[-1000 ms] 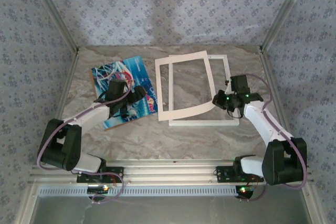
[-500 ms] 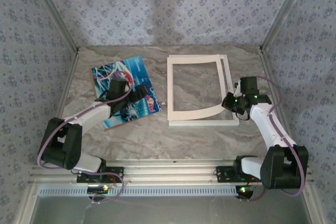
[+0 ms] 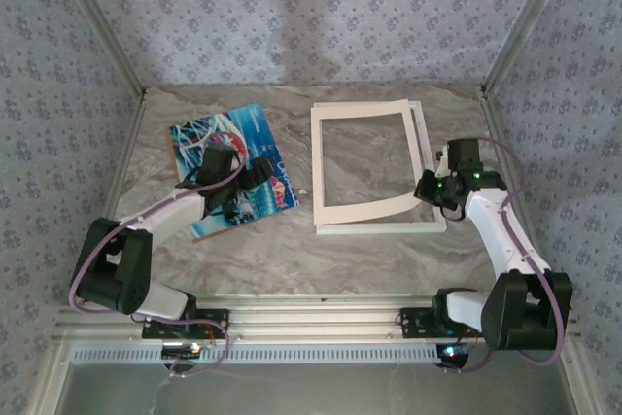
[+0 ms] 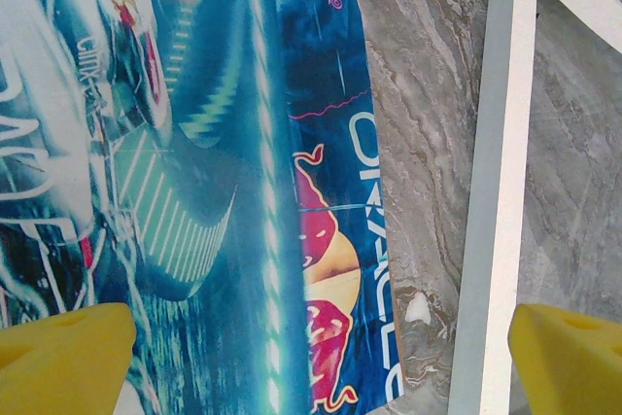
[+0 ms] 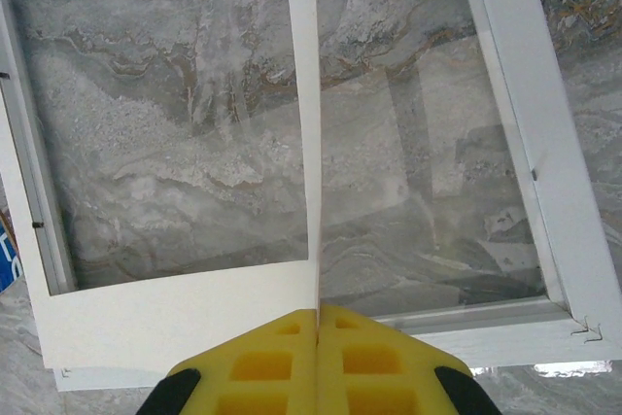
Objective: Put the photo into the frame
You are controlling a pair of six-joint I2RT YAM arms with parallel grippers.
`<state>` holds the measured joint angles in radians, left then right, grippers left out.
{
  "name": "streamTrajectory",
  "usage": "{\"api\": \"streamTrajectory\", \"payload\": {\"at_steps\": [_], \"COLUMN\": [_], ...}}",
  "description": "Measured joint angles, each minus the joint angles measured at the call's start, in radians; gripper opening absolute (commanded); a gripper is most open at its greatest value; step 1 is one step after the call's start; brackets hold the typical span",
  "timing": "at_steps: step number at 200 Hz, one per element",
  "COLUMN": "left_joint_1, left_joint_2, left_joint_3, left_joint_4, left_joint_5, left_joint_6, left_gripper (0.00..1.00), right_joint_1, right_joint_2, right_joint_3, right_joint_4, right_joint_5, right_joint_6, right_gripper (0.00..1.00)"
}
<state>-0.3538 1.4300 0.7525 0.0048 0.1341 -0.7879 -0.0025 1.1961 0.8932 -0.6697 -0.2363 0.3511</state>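
The photo (image 3: 238,162), a blue-teal print with red marks, lies face up at the table's left; in the left wrist view the photo (image 4: 194,172) shows close up. My left gripper (image 3: 253,187) hovers over its right part, open, with nothing between the yellow fingertips (image 4: 68,352). The white frame (image 3: 379,228) lies flat right of centre. A thin white mat (image 3: 364,209) with a window hangs slightly tilted over it. My right gripper (image 3: 428,187) is shut on the mat's right border (image 5: 303,94), with the frame (image 5: 544,143) below it.
A brown backing board edge (image 3: 175,157) peeks out under the photo's left side. Patterned walls and metal posts close in the table on three sides. Bare marble shows between photo and frame (image 4: 418,143) and in front of both.
My right gripper has carried the mat to the right, from skewed and offset left to nearly squared over the frame. The left arm and photo have not moved.
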Motion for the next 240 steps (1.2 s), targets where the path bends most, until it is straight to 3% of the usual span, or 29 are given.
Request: {"api": "streamTrajectory", "payload": {"at_steps": [98, 240], "left_joint_1": [0.000, 0.000], "left_joint_2": [0.000, 0.000], "left_joint_3": [0.000, 0.000], "left_joint_4": [0.000, 0.000], "left_joint_5": [0.000, 0.000], "left_joint_6": [0.000, 0.000], "left_gripper": [0.98, 0.99], "right_joint_1": [-0.002, -0.059], "right_joint_2": [-0.059, -0.014], "right_joint_3": [0.048, 0.095], "right_joint_4": [0.022, -0.075], "right_joint_5": [-0.128, -0.064], "right_joint_6": [0.039, -0.054], "right_gripper": [0.00, 0.00]}}
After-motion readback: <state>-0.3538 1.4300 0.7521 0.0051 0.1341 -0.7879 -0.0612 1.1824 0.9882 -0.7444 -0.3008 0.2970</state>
